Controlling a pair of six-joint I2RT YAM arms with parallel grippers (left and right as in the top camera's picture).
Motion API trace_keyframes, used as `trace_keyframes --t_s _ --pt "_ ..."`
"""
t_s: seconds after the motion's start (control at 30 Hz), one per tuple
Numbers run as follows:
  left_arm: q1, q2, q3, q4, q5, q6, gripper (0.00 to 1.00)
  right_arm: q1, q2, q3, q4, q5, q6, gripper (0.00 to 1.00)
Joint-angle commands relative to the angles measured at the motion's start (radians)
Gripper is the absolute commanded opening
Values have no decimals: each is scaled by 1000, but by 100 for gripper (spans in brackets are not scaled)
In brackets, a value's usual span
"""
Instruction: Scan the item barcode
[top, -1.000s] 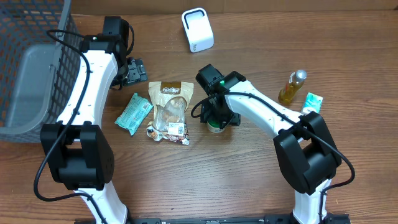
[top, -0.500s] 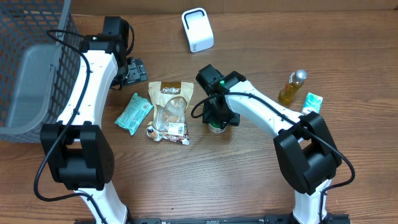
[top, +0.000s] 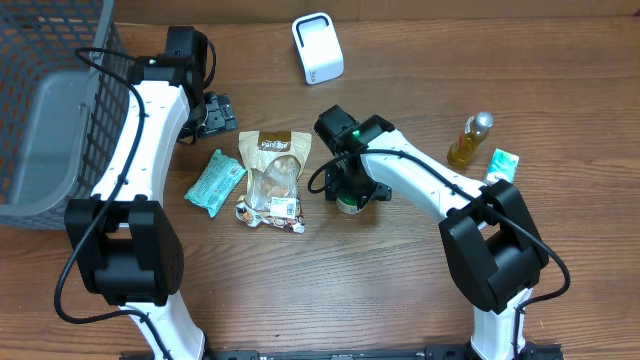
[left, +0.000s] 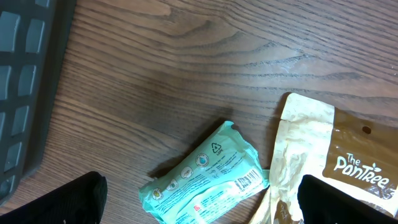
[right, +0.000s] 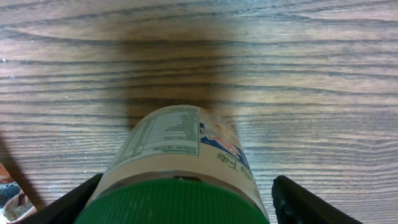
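A jar with a green cap and a pale printed label stands upright on the wooden table. My right gripper straddles its top from above and is open; the right finger stands clear of the jar, while the left finger sits close against its side. From overhead the jar is mostly hidden under the right gripper. The white scanner stands at the back of the table. My left gripper is open above a teal packet, holding nothing.
A brown snack pouch and the teal packet lie left of the jar. A yellow bottle and a small teal pack sit at the right. A grey wire basket fills the left edge.
The right gripper's jaws spread slightly wider. The jar stays on the table. The left arm has not moved.
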Motion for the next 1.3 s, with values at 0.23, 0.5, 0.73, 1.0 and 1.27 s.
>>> trace_keyframes --t_s 0.23,0.5,0.73,1.0,1.27 --pt "-1 8 19 0 -13 15 100 2 -21 -6 0 23 45 78" --pt "-1 8 19 0 -13 15 100 2 -21 -6 4 23 50 78" --pt "-1 8 19 0 -13 15 100 3 -21 -6 8 22 51 79" --pt "-1 8 19 0 -13 15 100 3 -21 -6 8 18 76 79" --pt "-1 8 19 0 -13 15 100 15 -21 -6 8 14 76 79"
